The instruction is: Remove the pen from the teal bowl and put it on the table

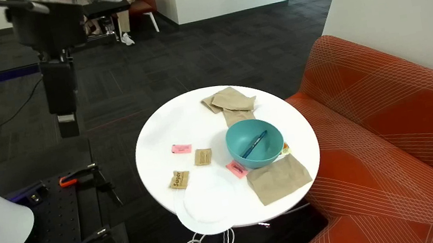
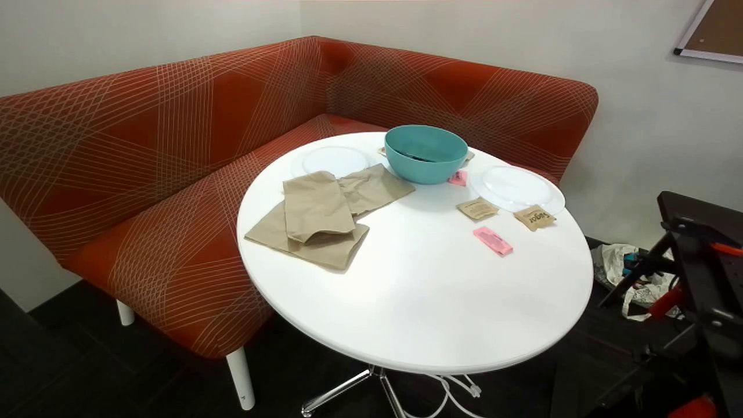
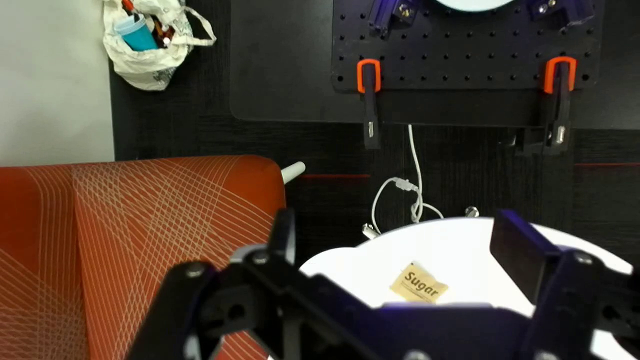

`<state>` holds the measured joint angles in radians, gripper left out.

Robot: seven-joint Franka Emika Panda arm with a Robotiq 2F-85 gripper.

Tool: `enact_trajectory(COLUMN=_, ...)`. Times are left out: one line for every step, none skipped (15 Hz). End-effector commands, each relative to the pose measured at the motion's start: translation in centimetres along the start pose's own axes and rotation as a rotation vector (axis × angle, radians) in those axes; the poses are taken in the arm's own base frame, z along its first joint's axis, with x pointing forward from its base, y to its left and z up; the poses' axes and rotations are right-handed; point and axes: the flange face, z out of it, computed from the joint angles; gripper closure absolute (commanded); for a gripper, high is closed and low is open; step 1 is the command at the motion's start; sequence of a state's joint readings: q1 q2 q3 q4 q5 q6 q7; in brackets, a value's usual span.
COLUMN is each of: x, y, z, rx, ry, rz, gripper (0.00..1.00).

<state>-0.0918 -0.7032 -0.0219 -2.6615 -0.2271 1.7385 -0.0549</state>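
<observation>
An orange-red sofa (image 2: 168, 255) is standing beside the round white table (image 2: 418, 302); the gripper (image 3: 400, 244) is pointing downward, its jaws standing wide apart; the teal bowl (image 2: 426, 170) is resting upright on the table; the blue pen (image 1: 255, 144) is lying aslant inside the bowl; a pink packet (image 1: 181, 148) is lying on the table, apart from the bowl
</observation>
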Motion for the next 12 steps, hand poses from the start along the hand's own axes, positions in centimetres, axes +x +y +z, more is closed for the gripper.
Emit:
enact_trajectory(x=3.0, y=0.1, z=-0.9, rx=-0.005, ry=0.128, rz=-0.011, gripper=0.0)
enact_trajectory(x=4.1, y=0.1, z=-1.2, rx=0.0, ry=0.18, rz=-0.012, gripper=0.0)
enact_trajectory(x=5.5, y=0.1, z=-1.6, rx=0.008, ry=0.245, rz=-0.008, gripper=0.0)
enact_trajectory(x=6.7, y=0.0, z=-1.7, rx=0.001, ry=0.308, rz=-0.009, gripper=0.0)
enact_trajectory(x=8.1, y=0.0, z=-1.7, rx=-0.002, ry=0.358, rz=-0.015, gripper=0.0)
enact_trajectory(x=9.5, y=-0.2, z=-1.4, rx=0.013, ry=0.403, rz=-0.021, gripper=0.0)
enact_trajectory(x=11.0, y=-0.6, z=-1.1, rx=0.025, ry=0.446, rz=-0.032, gripper=0.0)
enact_trajectory(x=12.5, y=-0.9, z=-0.6, rx=0.043, ry=0.486, rz=-0.036, gripper=0.0)
enact_trajectory(x=13.8, y=-1.3, z=0.0, rx=0.064, ry=0.522, rz=-0.036, gripper=0.0)
enact_trajectory(x=15.2, y=-1.6, z=0.6, rx=0.067, ry=0.556, rz=-0.041, gripper=0.0)
enact_trajectory(x=16.7, y=-2.1, z=1.4, rx=0.092, ry=0.58, rz=-0.042, gripper=0.0)
enact_trajectory(x=18.0, y=-2.4, z=2.1, rx=0.104, ry=0.598, rz=-0.042, gripper=0.0)
